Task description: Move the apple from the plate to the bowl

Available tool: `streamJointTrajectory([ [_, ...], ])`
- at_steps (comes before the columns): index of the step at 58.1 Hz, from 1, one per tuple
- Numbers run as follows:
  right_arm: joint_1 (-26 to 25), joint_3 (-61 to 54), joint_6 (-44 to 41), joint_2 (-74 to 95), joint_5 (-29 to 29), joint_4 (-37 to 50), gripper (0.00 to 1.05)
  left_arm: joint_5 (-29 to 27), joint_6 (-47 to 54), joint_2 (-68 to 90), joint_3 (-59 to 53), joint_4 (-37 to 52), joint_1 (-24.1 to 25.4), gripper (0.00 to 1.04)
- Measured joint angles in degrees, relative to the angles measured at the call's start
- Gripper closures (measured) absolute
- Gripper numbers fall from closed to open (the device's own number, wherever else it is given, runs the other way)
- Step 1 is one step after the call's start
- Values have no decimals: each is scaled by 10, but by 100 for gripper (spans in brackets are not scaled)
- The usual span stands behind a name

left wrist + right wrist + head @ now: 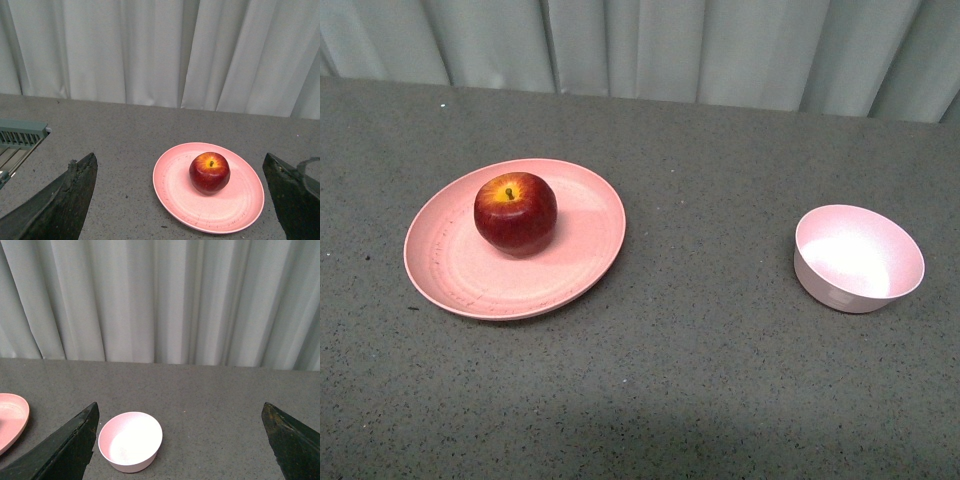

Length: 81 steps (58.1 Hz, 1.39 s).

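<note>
The dark-red apple (pixel 515 212) sits upright on the wide salmon-pink plate (pixel 450 265) at the left of the grey table. The small pale pink bowl (pixel 859 258) stands empty at the right. Neither arm shows in the front view. In the left wrist view my left gripper (pixel 182 175) is open and empty, well back from the apple (pixel 209 172) on the plate (pixel 175 185). In the right wrist view my right gripper (pixel 180 415) is open and empty, back from the bowl (pixel 130 440); the plate's edge (pixel 11 420) shows at the side.
A pale curtain (pixel 650 45) hangs along the table's far edge. A grey-green slatted object (pixel 20 135) sits at the table's side in the left wrist view. Bare grey tabletop (pixel 710 250) lies between plate and bowl.
</note>
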Motion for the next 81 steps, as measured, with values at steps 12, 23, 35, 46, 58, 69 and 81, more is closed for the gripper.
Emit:
streamJointTrajectory([
  [12, 0, 0, 0, 0, 0, 0, 9, 0, 0, 0, 0, 0, 0, 7],
  [23, 0, 0, 0, 0, 0, 0, 9, 0, 0, 0, 0, 0, 0, 7],
  [35, 0, 0, 0, 0, 0, 0, 9, 0, 0, 0, 0, 0, 0, 7],
  [46, 0, 0, 0, 0, 0, 0, 9, 0, 0, 0, 0, 0, 0, 7],
  [58, 0, 0, 0, 0, 0, 0, 9, 0, 0, 0, 0, 0, 0, 7],
  [69, 0, 0, 0, 0, 0, 0, 9, 0, 0, 0, 0, 0, 0, 7],
  [81, 0, 0, 0, 0, 0, 0, 9, 0, 0, 0, 0, 0, 0, 7],
])
